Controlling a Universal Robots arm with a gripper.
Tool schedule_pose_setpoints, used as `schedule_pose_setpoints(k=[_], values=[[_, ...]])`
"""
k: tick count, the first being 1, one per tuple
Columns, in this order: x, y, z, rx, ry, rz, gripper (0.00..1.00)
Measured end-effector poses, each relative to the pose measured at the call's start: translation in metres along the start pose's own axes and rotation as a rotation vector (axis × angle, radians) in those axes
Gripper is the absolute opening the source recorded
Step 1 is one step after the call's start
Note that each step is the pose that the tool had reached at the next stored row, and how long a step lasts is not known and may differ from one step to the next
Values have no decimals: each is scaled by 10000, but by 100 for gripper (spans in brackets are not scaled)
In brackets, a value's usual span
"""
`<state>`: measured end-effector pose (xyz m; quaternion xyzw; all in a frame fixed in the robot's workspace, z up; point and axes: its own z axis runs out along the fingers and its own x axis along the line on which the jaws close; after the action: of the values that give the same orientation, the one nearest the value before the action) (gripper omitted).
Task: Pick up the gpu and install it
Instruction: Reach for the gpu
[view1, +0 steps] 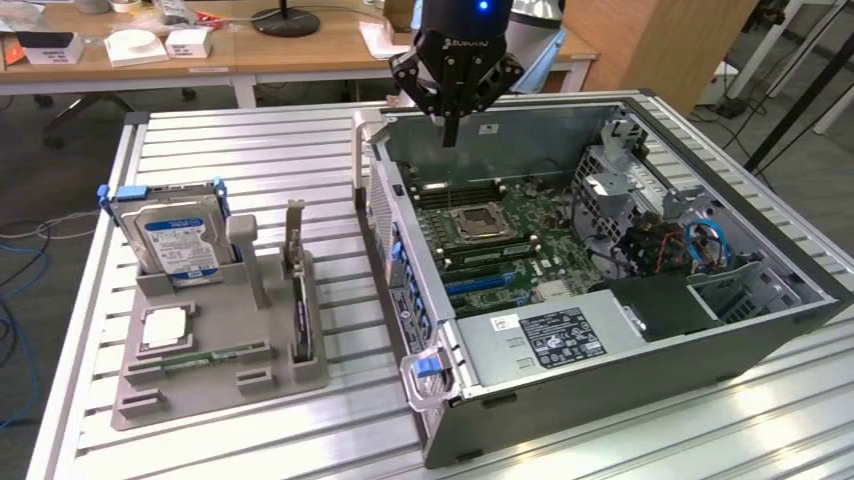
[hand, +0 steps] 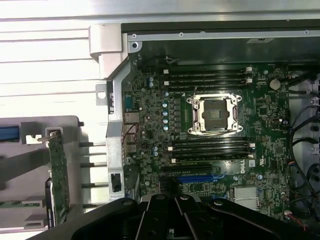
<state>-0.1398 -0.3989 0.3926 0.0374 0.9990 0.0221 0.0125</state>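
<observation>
Closest to us sits the near corner of the open computer case (view1: 601, 400), its blue latch (view1: 427, 365) facing forward, lying on its side on the slatted metal table (view1: 240, 150). Inside it we see the motherboard (view1: 501, 250) with its bare processor socket (view1: 478, 222), and a labelled power supply (view1: 561, 335) at the near end. Above the inside of the case hangs the gripper (view1: 451, 130), its fingers pressed together into one point and pinching nothing; in the wrist view we look down past its black body onto the board. The gpu (view1: 299, 305) is well apart from it, on the exterior view's left of the case: it stands on edge in a slot of the grey holder (view1: 214, 390), silvery bracket end uppermost, untouched. In the same holder we see the hard drive (view1: 178, 240) with its blue-white label standing upright at the far end, a slim RAM stick (view1: 200, 357) standing on edge near the front, and a square chip (view1: 163, 328) lying flat between those two.
</observation>
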Motion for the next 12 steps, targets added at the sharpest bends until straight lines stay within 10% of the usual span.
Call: schedule_pose_setpoints(k=[12], values=[[122,-9,1,-1,-1,0,11]])
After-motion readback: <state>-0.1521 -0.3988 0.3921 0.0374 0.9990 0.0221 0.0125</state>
